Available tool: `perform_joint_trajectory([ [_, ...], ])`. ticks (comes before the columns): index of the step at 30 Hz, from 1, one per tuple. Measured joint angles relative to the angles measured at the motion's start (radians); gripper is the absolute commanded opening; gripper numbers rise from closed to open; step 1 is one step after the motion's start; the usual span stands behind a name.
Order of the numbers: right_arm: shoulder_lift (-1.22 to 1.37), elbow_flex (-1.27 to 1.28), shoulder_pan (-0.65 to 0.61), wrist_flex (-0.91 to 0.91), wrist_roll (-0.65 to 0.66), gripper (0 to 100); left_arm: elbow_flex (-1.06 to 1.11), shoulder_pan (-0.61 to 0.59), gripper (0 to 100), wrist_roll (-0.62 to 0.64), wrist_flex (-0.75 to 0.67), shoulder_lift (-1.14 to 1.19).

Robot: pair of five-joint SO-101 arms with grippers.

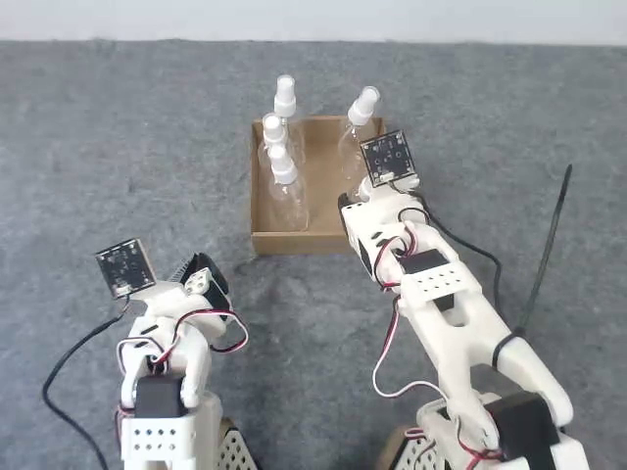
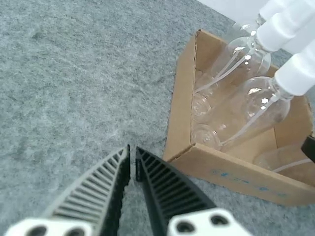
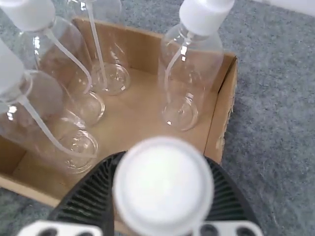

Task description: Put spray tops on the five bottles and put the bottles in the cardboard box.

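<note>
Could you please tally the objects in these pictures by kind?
Brown cardboard box: 1
Clear plastic bottles with white spray tops: 5 (4 standing in the box, 1 in the right gripper)
Total: 6

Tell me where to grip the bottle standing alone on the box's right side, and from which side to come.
Probably by the narrow neck just under its white spray top, coming down from above. The bottle stands upright, the cardboard box walls in its base, and the neck rises clear of the rim. Set the jaws across the neck.
</note>
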Motion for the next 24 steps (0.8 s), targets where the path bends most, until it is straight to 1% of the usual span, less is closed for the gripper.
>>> perform_joint_trajectory([
  [7, 0.0, 0.0, -0.003, 0.0, -0.002, 24.5, 0.0, 0.0, 1, 0.0, 0.0, 0.0],
  [14, 0.002, 0.0, -0.003, 0.0, -0.002, 29.4, 0.0, 0.0, 1, 0.0, 0.0, 0.0],
  [19, 0.002, 0.0, -0.003, 0.015, -0.003, 35.3, 0.0, 0.0, 1, 0.0, 0.0, 0.0],
  [24, 0.002, 0.0, -0.003, 0.034, -0.003, 35.9, 0.0, 0.0, 1, 0.0, 0.0, 0.0],
])
